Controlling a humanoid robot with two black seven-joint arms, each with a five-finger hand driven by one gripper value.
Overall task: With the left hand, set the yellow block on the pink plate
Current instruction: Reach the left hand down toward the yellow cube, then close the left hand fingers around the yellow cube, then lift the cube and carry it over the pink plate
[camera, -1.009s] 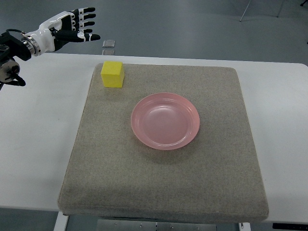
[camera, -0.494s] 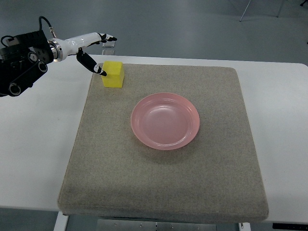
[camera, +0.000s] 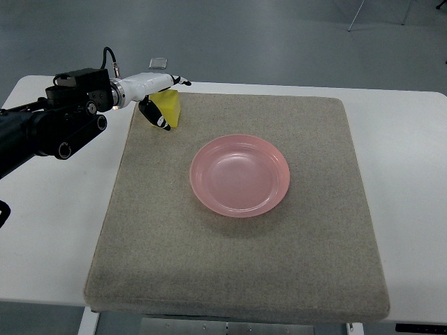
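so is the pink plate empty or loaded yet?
Empty. The pink plate shows only bare pink surface; the yellow block sits on the mat's far-left corner, with the left hand around it.

Glossy plastic plate (camera: 240, 176), rough felt-ish mat (camera: 237, 279)

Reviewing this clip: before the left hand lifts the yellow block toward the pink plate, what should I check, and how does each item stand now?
1. Left hand at the yellow block: ok, thumb on its near side, fingers over the top.
2. Grip fully closed: not yet, still open.
3. Block on the grey mat, not lifted: ok.
4. Pink plate empty: ok.
5. Mat between block and plate free of objects: ok.
6. Right hand out of the way: ok, not in view.
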